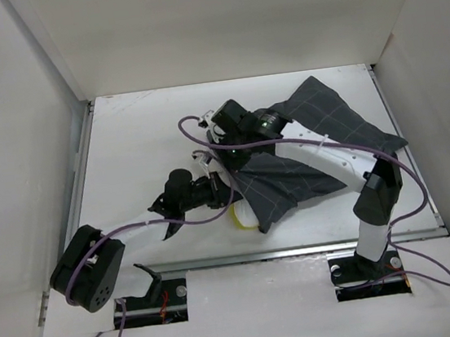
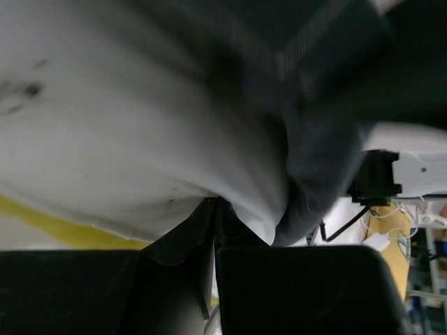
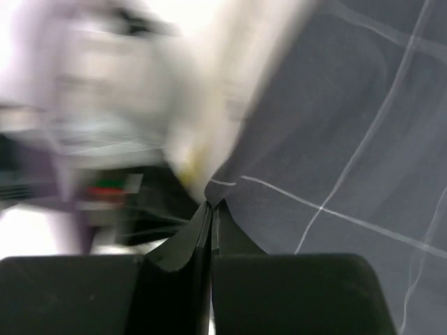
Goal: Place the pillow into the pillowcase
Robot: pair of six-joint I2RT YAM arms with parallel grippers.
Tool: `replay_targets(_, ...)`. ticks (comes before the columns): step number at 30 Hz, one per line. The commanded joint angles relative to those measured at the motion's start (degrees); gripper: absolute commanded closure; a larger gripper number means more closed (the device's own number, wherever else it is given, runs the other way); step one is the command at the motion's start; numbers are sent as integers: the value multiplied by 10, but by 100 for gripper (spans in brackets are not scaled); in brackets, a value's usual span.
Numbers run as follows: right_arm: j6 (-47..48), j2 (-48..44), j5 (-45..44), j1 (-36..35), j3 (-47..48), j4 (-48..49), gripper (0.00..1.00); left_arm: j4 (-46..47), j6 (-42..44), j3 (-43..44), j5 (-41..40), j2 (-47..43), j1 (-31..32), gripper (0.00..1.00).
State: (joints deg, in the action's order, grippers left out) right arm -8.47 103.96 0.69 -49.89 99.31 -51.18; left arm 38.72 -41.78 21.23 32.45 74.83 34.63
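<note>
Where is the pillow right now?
The pillow lies mid-table in the top view, mostly hidden under the pillowcase; only its cream corner peeks out beside the left gripper.

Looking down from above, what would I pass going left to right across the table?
The left arm's elbow joint → left gripper → a visible bit of the pillow → the pillowcase.

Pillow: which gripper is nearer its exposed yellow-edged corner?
Left. The left gripper is shut on the pillow right beside that corner; the right gripper grips the pillowcase edge farther back.
</note>
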Motion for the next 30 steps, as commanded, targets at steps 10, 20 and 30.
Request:
replay_targets(10, 36, 6, 414, -5, 250, 28, 100, 58, 59, 246, -3, 94, 15, 100)
replay_targets(20, -35, -51, 237, -5, 134, 52, 84, 166, 13, 162, 1, 156, -37, 99)
replay_targets(30, -44, -82, -39, 7, 86, -3, 17, -165, 29, 35, -165, -161, -18, 19)
